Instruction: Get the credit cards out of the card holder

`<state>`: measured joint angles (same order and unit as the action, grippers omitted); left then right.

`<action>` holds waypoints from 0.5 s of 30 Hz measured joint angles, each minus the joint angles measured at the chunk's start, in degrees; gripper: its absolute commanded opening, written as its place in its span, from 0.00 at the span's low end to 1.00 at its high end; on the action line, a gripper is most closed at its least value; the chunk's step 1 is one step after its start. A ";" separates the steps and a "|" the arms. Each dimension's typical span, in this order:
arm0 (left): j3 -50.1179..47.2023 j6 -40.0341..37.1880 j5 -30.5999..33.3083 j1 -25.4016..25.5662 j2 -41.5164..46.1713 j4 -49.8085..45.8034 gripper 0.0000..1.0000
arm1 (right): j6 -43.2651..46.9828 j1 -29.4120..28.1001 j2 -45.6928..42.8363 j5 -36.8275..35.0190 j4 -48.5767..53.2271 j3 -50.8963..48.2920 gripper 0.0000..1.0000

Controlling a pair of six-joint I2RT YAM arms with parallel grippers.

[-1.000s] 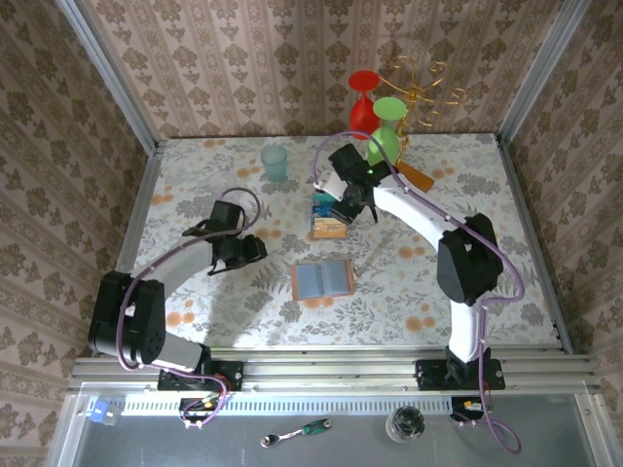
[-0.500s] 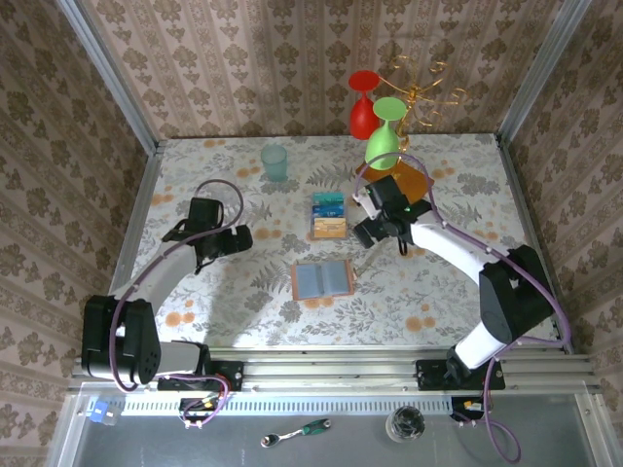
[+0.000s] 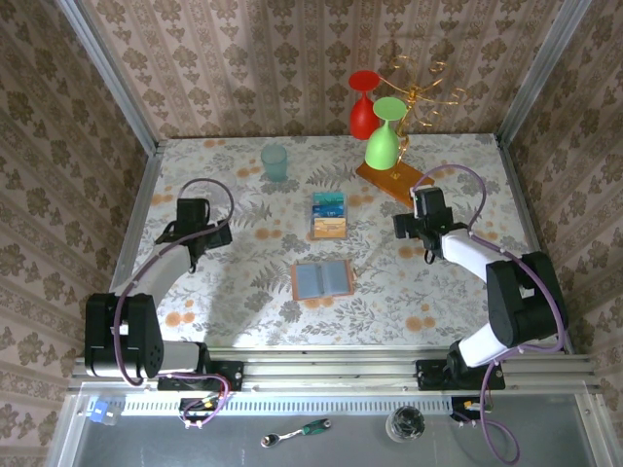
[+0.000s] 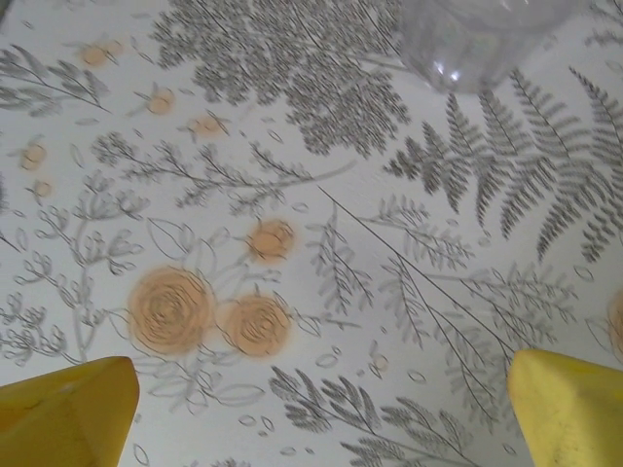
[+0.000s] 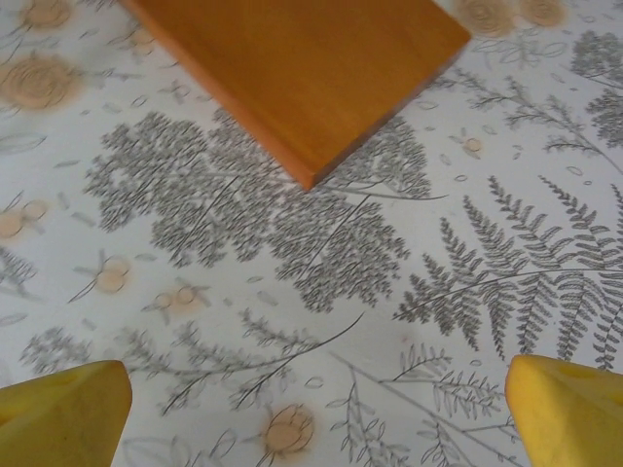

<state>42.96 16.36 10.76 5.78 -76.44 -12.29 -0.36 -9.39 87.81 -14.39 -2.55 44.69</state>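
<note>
Grey metal rails run along the near edge. In front of them lie a wrench with a green handle, a small jar and a blue piece that is too small to make out. The tabletop has a pale cloth printed with grey ferns and orange roses.

Near its middle, between the two arms, the card holder lies open and flat, with a tan edge around grey-blue inside panels. I cannot tell if a card sits in its pockets. Just beyond it, and apart from it, the cards lie in a small pile, an orange-tan one nearer and a blue-teal one farther. Any print on them is too small to read.

The left gripper is to the left of the cards, over bare cloth, its jaws wide apart with nothing between the yellow fingers. The right gripper is to the right of the cards, its jaws also wide apart and holding nothing. Ahead of it lies a corner of a wooden base, cut off by the frame. Ahead of the left one, a clear cup is also cut off.

At the far side are a green glass, a red glass and a gold wire rack. Brown patterned wallpaper covers the walls.
</note>
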 measured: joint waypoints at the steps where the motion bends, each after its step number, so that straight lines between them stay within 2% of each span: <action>1: 0.00 -0.63 0.26 -0.37 0.00 0.52 0.97 | -0.13 0.52 0.04 -0.02 -1.75 -0.79 1.00; 5: -1.22 -4.72 3.06 -0.61 0.09 5.44 0.98 | -0.07 2.01 0.33 -0.22 -9.03 -3.48 1.00; 9: -8.50 -10.54 5.73 -0.63 0.72 16.79 1.00 | -0.11 3.65 0.33 -0.20 -17.49 -7.87 1.00; 15: -18.03 -17.42 4.55 -1.44 0.17 33.03 1.00 | -0.13 4.63 -0.11 -0.17 -27.93 -14.62 1.00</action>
<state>24.93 -1.06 15.31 4.34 -76.27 20.73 -0.49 -4.75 87.70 -14.57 -30.48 30.06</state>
